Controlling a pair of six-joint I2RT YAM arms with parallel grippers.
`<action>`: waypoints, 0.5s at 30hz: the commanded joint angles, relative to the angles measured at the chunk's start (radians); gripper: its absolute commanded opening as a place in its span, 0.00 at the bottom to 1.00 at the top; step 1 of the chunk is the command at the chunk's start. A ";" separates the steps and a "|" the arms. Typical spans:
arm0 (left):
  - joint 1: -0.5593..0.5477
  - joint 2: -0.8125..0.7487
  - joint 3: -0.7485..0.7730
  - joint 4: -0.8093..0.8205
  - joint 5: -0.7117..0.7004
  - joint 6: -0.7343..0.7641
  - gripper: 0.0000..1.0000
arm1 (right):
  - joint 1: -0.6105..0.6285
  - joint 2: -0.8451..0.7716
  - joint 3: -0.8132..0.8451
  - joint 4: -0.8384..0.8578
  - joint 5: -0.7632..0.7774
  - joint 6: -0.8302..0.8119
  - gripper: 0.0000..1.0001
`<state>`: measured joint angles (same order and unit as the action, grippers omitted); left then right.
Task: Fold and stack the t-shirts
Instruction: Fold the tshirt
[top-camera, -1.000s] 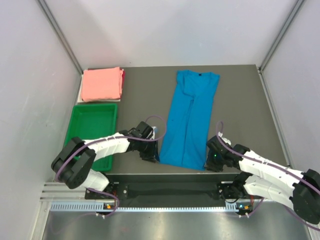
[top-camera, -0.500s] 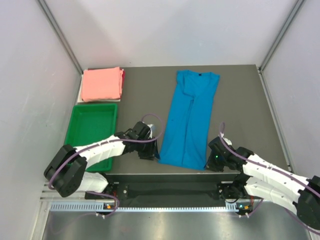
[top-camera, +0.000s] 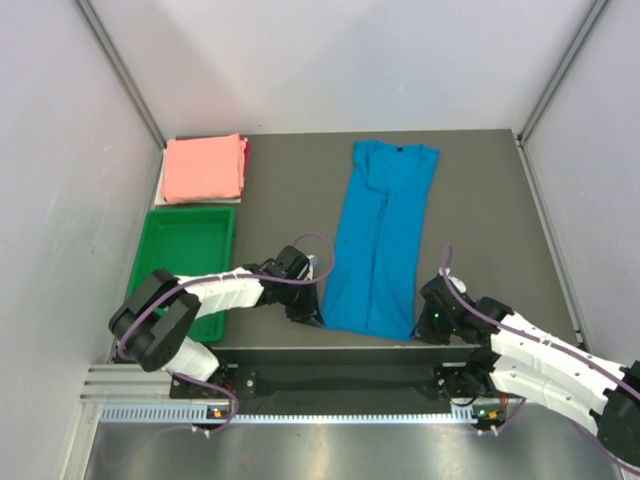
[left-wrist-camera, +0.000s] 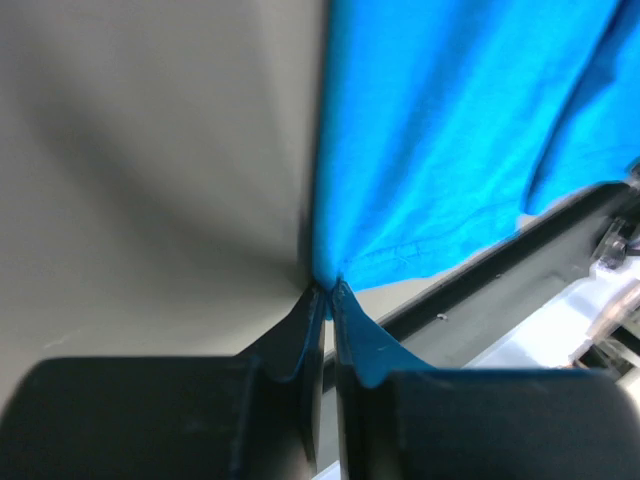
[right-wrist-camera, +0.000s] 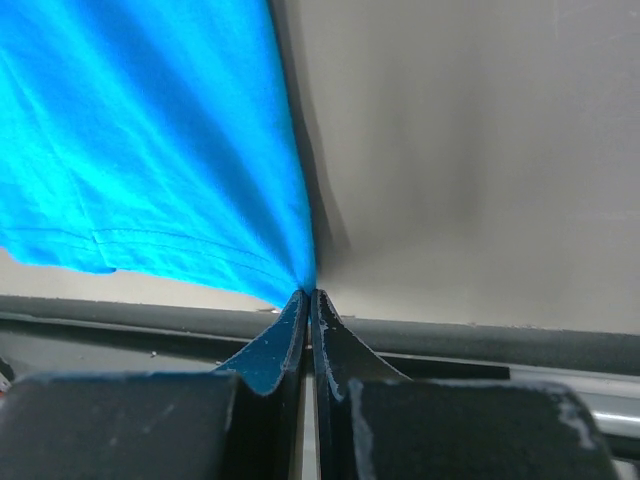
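Observation:
The blue t-shirt (top-camera: 378, 235) lies lengthwise on the dark table, sleeves folded in, collar at the far end. My left gripper (top-camera: 314, 312) is shut on its near left hem corner; in the left wrist view the fingertips (left-wrist-camera: 328, 293) pinch the blue t-shirt (left-wrist-camera: 440, 150). At the near right corner my right gripper (top-camera: 420, 328) is shut on the hem; the right wrist view shows its gripper (right-wrist-camera: 307, 295) clamping the blue t-shirt (right-wrist-camera: 150, 150). The salmon pink t-shirt (top-camera: 204, 167) sits folded at the far left.
A green plastic tray (top-camera: 176, 250) stands on the left, just in front of the pink shirt and beside my left arm. The table's front edge (top-camera: 340, 345) runs right below both grippers. Grey walls close in the sides and back.
My left gripper opened, slid right onto the hem corner and closed on it. My right gripper closed on the right corner and shifted slightly.

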<state>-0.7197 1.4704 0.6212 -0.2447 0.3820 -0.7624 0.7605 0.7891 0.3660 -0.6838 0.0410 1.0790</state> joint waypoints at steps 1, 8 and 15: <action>-0.027 0.031 -0.006 0.071 0.040 -0.026 0.03 | 0.016 -0.021 0.007 -0.069 0.026 -0.013 0.00; -0.104 -0.067 0.009 -0.021 -0.046 -0.084 0.00 | 0.019 -0.054 0.070 -0.204 0.014 -0.021 0.00; -0.207 -0.084 -0.003 -0.034 -0.111 -0.149 0.00 | 0.026 -0.119 0.077 -0.250 0.013 -0.017 0.00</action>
<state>-0.8997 1.4052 0.6212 -0.2558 0.3084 -0.8726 0.7670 0.6876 0.4057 -0.8883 0.0544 1.0737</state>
